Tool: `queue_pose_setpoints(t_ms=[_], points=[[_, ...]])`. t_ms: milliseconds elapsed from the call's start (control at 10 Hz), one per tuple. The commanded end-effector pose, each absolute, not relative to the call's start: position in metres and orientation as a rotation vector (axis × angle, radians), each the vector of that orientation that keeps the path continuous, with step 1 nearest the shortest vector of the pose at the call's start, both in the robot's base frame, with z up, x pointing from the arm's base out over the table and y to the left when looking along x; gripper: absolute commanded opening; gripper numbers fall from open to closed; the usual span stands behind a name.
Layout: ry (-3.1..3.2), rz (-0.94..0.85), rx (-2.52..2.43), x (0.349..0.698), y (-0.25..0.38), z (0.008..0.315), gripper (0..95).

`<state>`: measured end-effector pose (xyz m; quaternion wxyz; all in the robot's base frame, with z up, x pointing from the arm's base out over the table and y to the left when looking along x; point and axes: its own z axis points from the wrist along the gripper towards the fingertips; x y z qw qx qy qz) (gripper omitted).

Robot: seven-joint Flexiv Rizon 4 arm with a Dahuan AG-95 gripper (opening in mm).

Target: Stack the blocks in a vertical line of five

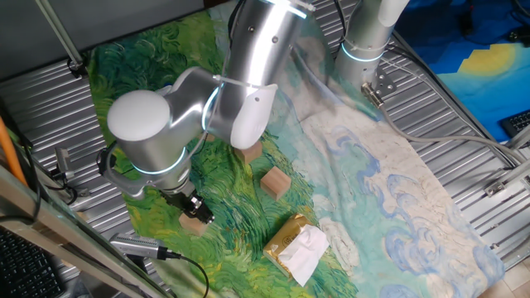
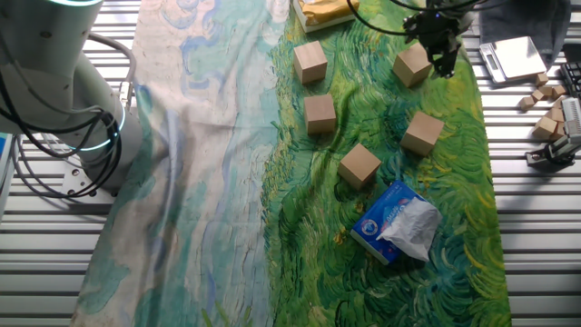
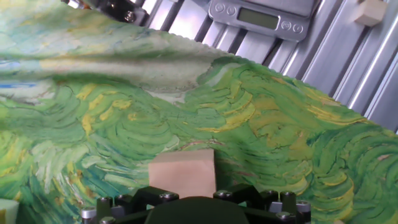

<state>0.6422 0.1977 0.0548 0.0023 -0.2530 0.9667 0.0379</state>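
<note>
On the green painted cloth [image 2: 300, 236], other fixed view, left to right: blocks [image 2: 310, 62], [image 2: 320, 113], [image 2: 359, 165], [image 2: 422, 133], and one [image 2: 412, 65] at the gripper [image 2: 444, 56]. Blue-white packet [image 2: 397, 221] sits near the front. Hand view: block just ahead of the gripper body; fingers unseen, so grip state cannot be told.

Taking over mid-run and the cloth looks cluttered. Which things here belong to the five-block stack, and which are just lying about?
For the job:
- block at the gripper
- block near the yellow packet
- block below that one
- block on the green edge
- block nearest the blue packet
- gripper

Lying about:
- blue packet
- yellow packet
- scale
- spare blocks off the cloth
</note>
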Motion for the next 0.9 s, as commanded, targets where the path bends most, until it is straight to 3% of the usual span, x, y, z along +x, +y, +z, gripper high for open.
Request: queue_pose_setpoints(t_ms=[100,700,800,900], points=[[3.037,0.119,-0.792,0.642,0.198,0.054,95.0],[3.045,0.112,-0.770,0.643,0.199,0.044,95.0],[3.047,0.114,-0.753,0.643,0.199,0.040,76.0],[3.050,0.118,-0.728,0.643,0.199,0.037,76.0]])
